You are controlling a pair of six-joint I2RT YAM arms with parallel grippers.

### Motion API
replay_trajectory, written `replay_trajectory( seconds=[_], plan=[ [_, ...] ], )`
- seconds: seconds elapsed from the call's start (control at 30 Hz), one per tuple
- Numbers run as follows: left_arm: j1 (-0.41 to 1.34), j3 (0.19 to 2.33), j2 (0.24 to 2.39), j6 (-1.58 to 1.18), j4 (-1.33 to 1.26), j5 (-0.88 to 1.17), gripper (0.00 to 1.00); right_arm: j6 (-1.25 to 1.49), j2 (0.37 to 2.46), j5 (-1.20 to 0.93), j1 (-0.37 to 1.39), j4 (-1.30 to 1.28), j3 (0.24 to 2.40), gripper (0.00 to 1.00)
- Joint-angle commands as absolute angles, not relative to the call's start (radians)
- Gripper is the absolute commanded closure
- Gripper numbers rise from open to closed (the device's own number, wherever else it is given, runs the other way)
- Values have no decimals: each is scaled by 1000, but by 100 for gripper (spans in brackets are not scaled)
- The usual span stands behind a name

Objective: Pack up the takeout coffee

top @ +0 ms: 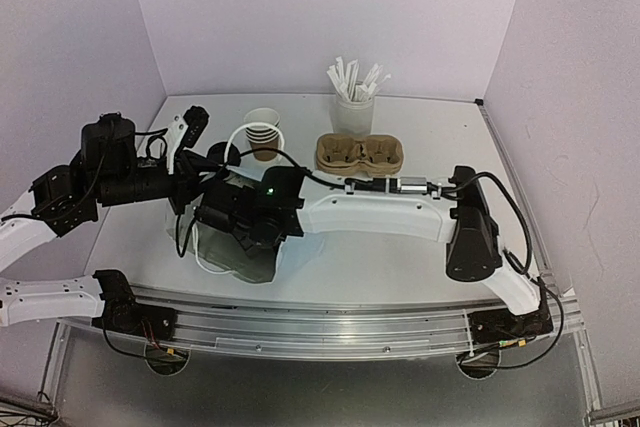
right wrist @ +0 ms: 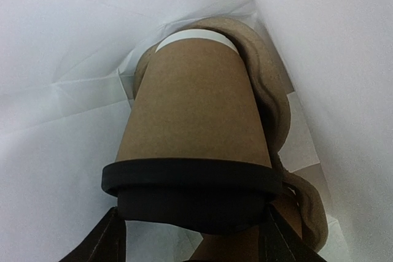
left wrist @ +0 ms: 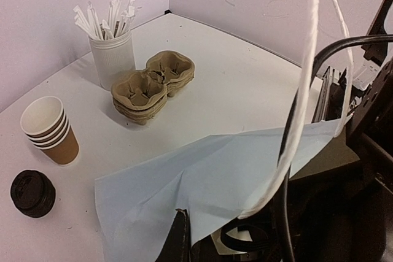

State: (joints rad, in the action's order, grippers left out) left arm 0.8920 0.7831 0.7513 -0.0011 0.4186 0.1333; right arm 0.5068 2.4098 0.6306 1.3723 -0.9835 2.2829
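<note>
The right gripper (right wrist: 193,237) reaches deep inside a white paper bag (right wrist: 61,59). Directly in front of it lies a brown paper cup (right wrist: 196,108), tipped on its side with its base pointing away. The cup's black lid (right wrist: 190,179) is the part nearest the gripper. The two fingers (right wrist: 113,240) stand spread, one at each side of that lid and right at its edge. Whether they press on it or only flank it cannot be told. The cup's far end sits in a brown pulp carrier (right wrist: 270,90), which curves along its right side inside the bag. The left gripper (left wrist: 181,237) is pressed together on the near edge of the bag, whose white handle (left wrist: 307,90) loops up beside the right arm. Elsewhere on the desk (left wrist: 245,90), a stack of empty cups (left wrist: 49,130) stands upright with a small stack of black lids (left wrist: 32,193) just beside it. Farther back, a stack of pulp carriers (left wrist: 150,84) sits next to a white cup of wrapped straws (left wrist: 112,53), well apart from both grippers.
</note>
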Motion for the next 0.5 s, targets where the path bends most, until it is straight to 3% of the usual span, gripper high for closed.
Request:
replay_trajectory(
  seconds=[0.0, 0.2, 0.47],
  plan=[
    [888, 769, 722, -13, 518, 85, 100, 759, 2228, 776, 1327, -951, 2244, 58],
    [887, 800, 728, 45, 461, -32, 100, 509, 2279, 571, 1328, -937, 2296, 42],
    [884, 771, 718, 9, 486, -45, 100, 448, 2198, 460, 1328, -852, 2182, 36]
  ],
)
